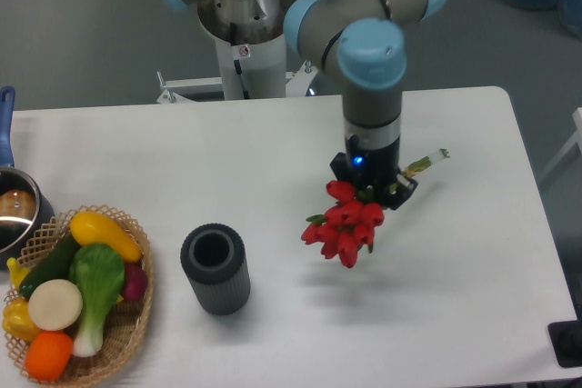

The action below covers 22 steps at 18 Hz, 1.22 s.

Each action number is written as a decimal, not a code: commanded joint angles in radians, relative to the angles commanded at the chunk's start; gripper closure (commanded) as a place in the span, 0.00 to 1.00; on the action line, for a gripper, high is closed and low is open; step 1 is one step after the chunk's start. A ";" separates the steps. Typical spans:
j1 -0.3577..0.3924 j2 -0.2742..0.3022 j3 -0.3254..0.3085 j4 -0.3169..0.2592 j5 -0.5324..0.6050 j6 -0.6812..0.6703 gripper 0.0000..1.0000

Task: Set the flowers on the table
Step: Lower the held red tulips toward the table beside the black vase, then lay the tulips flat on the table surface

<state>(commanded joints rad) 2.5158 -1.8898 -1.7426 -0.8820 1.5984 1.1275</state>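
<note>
- Camera view from above shows my claw (374, 190) pinching the flowers (343, 224) at the stems, just under the red heads.
- The flowers hang over the table (273, 147), in its right half, between the grey cylinder (215, 270) and the right edge. The stem ends (427, 163) stick out behind my claw. The heads do not touch the surface; a shadow lies just below them.
- I judge the bunch light and soft: thin stems that bend, heads that crush easily. The tied stems are the good place to hold, not the heads.
- They may roll or spring a little when I let go, so I should go low first.
- A small label sits on the robot base (243, 51), too small to read. No other writing is legible.
- At the left stands a basket (127, 329) of toy vegetables.
</note>
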 joint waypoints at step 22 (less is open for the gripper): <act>-0.008 -0.146 0.023 0.014 -0.006 -0.003 0.73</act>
<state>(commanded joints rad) 2.5081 -2.0356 -1.7196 -0.8682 1.5923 1.1244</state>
